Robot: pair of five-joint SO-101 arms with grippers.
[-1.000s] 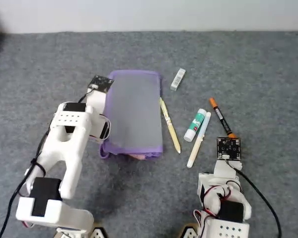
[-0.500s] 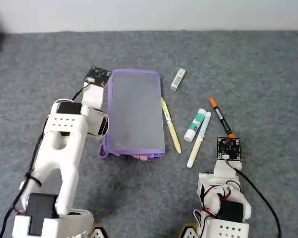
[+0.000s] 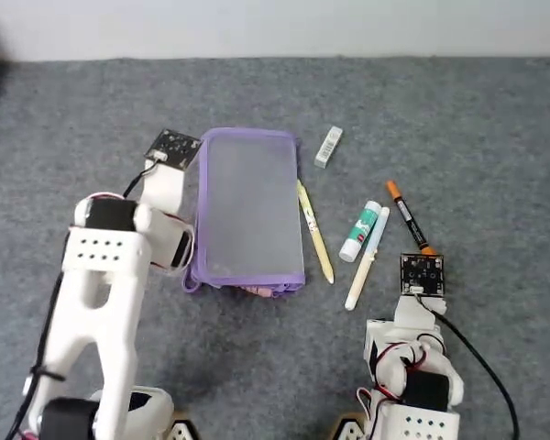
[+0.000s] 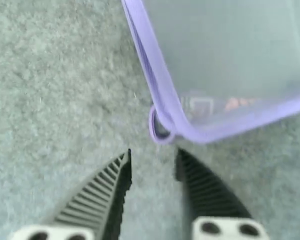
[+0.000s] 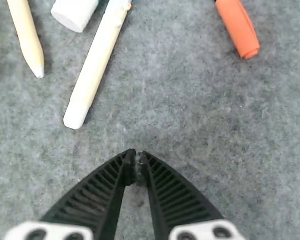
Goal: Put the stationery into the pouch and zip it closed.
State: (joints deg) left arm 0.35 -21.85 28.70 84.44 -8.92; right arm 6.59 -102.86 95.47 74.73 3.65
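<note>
- The pouch (image 3: 249, 209) lies flat on the bench (image 3: 458, 119), long side running away from the arms, with a small purple loop (image 4: 157, 127) at its near corner on the left arm's side.
- The left pincer (image 4: 152, 162) is raised well above the bench with a narrow gap between its jaws, holding nothing. The loop is below and ahead of the tips.
- The step in hand looks like taking that corner, to steady or open the pouch. Line the gap up with the loop, go forward and down until it sits between the ribbed pads, then close.
- Grip only the loop or the seam. Catching the clear panel too would pinch the pouch shut.
- Whether the zip is open cannot be told from here, so check before loading.
- The right pincer (image 5: 136, 162) has its jaws together, empty, over bare bench just short of the cream pen (image 3: 367, 258) and orange marker (image 3: 406, 214).
- The pencil (image 3: 313, 231), glue stick (image 3: 361, 232) and eraser (image 3: 328, 147) are all outside, beside the pouch.
- The pen and glue stick touch, so lifting one may nudge the other.
</note>
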